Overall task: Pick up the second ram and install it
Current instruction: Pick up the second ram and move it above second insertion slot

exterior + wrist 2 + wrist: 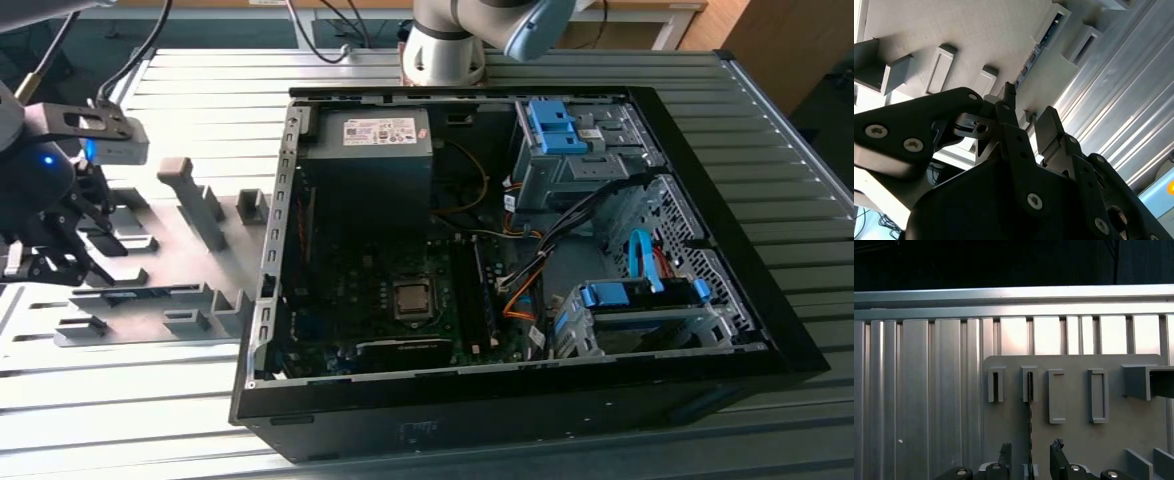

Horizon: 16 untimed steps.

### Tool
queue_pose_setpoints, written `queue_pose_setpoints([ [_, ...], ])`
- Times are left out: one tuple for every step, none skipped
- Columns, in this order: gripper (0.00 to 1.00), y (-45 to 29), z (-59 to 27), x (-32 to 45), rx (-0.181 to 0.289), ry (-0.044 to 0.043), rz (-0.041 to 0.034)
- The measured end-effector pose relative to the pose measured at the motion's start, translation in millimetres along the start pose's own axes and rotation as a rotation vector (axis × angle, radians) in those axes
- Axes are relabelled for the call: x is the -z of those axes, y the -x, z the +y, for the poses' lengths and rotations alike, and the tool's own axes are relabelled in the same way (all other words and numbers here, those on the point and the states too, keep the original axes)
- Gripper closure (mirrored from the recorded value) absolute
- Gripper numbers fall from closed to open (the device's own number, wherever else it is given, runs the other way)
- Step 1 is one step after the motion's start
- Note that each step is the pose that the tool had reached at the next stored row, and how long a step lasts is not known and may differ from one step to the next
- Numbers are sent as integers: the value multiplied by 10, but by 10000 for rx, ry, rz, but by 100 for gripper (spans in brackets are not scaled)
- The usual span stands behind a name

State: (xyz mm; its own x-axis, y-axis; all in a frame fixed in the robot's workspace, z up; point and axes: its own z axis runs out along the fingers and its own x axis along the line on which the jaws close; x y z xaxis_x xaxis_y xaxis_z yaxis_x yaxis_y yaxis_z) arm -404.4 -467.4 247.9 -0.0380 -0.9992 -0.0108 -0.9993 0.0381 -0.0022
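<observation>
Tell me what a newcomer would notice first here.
The open PC case sits in the middle and toward the exterior view's right, its bright blue latches catching the eye. At the exterior view's left the hand hangs over a grey plate. In the first wrist view its open fingers flank a thin ram standing on edge in the plate, without touching it.

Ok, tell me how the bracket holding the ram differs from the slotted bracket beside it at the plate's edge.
The loaded bracket holds the second ram, seen edge-on as a thin strip; the edge bracket has a bare dark slot. The loaded bracket lines up with the gap of the open gripper; the edge bracket sits outside one fingertip. Both are small grey blocks on one grey plate.
</observation>
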Motion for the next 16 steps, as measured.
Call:
queue_pose_setpoints([
  [57, 0, 0, -14, 0, 0, 0],
  [57, 0, 0, -22, 0, 1, 1],
  [57, 0, 1, -22, 0, 1, 1],
  [57, 0, 1, -36, -1, -7, -2],
  [57, 0, 2, -50, 0, -7, -1],
  [57, -1, 6, -67, -1, -5, 0],
  [57, -1, 9, -84, -1, -5, 1],
  [57, -2, 11, -103, 0, -6, 0],
  [57, -2, 13, -121, 0, -6, 0],
  [57, -2, 14, -140, 0, -6, 0],
  [57, -2, 14, -158, -1, -5, 0],
  [57, -3, 15, -176, 0, -6, 0],
  [58, -3, 15, -192, 0, -6, 0],
  [58, -3, 15, -208, 0, -6, 0],
  [58, -3, 16, -224, -1, -5, 1],
  [65, -3, 16, -241, -1, -5, 1],
])
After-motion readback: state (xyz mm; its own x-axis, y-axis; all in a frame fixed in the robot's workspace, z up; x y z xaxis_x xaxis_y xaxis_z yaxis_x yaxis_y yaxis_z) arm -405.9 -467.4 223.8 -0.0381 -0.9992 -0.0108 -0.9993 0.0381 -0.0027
